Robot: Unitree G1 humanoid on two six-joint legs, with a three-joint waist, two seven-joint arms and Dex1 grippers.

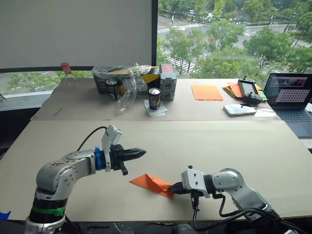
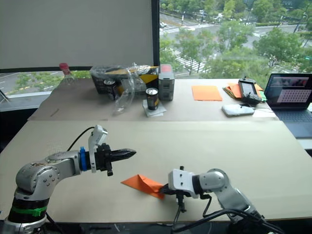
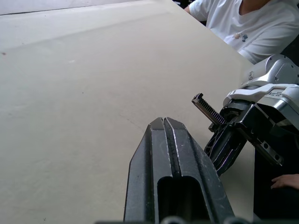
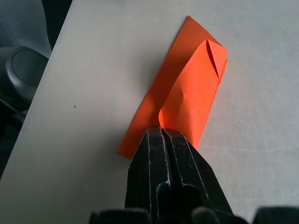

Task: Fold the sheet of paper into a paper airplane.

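right gripper [image 1: 173, 187] low at the table's [image 1: 219, 146] near edge, jaws clamped on one end of the folded sheet of paper [image 1: 152, 184]. left gripper [image 1: 141, 153] at its 10 o'clock, raised, jaws closed, empty.

The sheet of paper [image 1: 152, 184] is bright orange and folded into a layered wedge. It lies near the front edge of the desk [image 1: 204, 141]. One upper flap curls upward at the end pinched by the right hand [image 1: 171, 187].
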